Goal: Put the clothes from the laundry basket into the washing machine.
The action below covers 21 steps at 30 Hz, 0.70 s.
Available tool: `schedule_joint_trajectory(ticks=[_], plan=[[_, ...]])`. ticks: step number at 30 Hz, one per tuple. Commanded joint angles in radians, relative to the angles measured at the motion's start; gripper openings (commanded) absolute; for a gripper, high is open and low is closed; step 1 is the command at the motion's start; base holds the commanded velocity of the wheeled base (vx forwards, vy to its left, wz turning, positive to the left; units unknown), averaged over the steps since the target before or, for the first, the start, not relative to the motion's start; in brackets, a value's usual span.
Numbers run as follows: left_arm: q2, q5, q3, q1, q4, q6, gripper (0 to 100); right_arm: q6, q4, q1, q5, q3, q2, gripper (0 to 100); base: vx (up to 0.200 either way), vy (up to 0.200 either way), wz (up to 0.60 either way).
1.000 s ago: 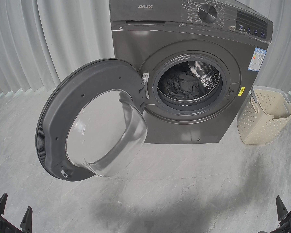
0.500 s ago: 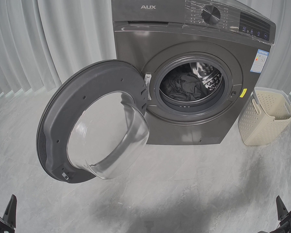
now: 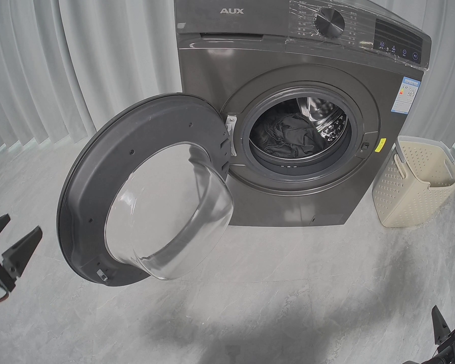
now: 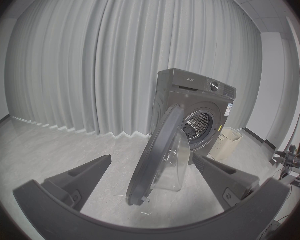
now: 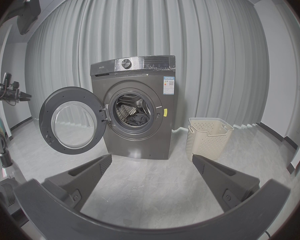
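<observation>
Head view: my left gripper [image 3: 24, 223], spread and empty, has risen near the door [image 3: 136, 120]; clothes [image 3: 288, 135] lie in the drum [image 3: 324, 113], so loading looks done.

back of the room: a pale grey curtain [image 3: 111, 51] hangs in deep vertical folds from the ceiling line to the ground, spanning the whole width; its hem runs in a wavy line just touching the floor [image 3: 298, 289]. the floor is light grey stone-look tile with faint veining, thin straight seams and a soft sheen. beside the curtain's right end stands a plain white wall [image 4: 273, 90], meeting the floor at a dark skirting board [image 4: 256, 135]. above, a ceiling [image 4: 253, 7] of square pale panels is seen in the left wrist view.
</observation>
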Motion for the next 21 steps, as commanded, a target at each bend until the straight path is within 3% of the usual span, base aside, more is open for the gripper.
schedule_joint_trajectory(ticks=[1, 10, 16, 21], plan=[[0.335, -0.058, -0.048, -0.016, -0.153, -0.003, 100, 0.000, 0.000, 0.000, 0.000, 0.010, -0.013, 100, 0.000, 0.000, 0.00], [0.405, -0.172, -0.065, -0.044, -0.167, 0.005, 100, 0.000, 0.000, 0.000, 0.000, 0.010, -0.013, 100, 0.000, 0.000, 0.00], [0.419, -0.175, -0.065, -0.121, -0.176, 0.036, 100, 0.000, 0.000, 0.000, 0.000, 0.010, -0.013, 100, 0.000, 0.000, 0.00], [0.407, -0.170, -0.067, -0.225, -0.179, 0.034, 100, 0.000, 0.000, 0.000, 0.000, 0.010, -0.013, 100, 0.000, 0.000, 0.00]])
